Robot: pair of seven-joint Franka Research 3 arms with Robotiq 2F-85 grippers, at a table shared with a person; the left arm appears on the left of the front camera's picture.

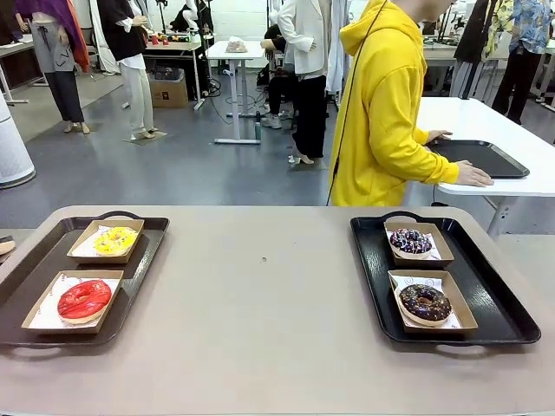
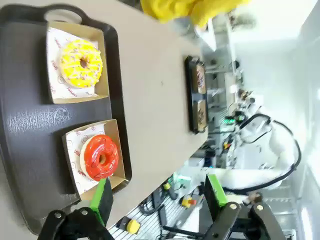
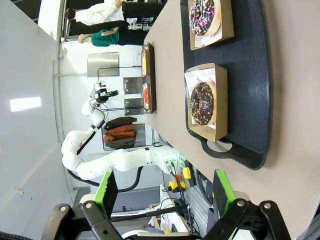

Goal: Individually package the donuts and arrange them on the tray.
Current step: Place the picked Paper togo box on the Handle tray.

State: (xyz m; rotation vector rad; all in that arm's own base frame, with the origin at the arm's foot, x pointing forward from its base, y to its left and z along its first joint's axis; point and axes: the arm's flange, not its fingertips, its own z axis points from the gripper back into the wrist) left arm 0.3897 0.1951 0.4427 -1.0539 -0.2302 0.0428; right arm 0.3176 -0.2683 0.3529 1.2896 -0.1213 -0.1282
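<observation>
Left claw point(image 2: 157, 200) spread above red donut point(image 2: 101, 157); right claw point(image 3: 165, 195) spread too

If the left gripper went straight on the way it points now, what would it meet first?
Likely the bare tabletop beside the brown tray; the open left gripper has the red donut off to one side. Depth is unclear.

front faces across table point(image 1: 260, 329), wrists overhead

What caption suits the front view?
Four boxed donuts on two trays: yellow donut, red donut, two chocolate donuts.
</observation>
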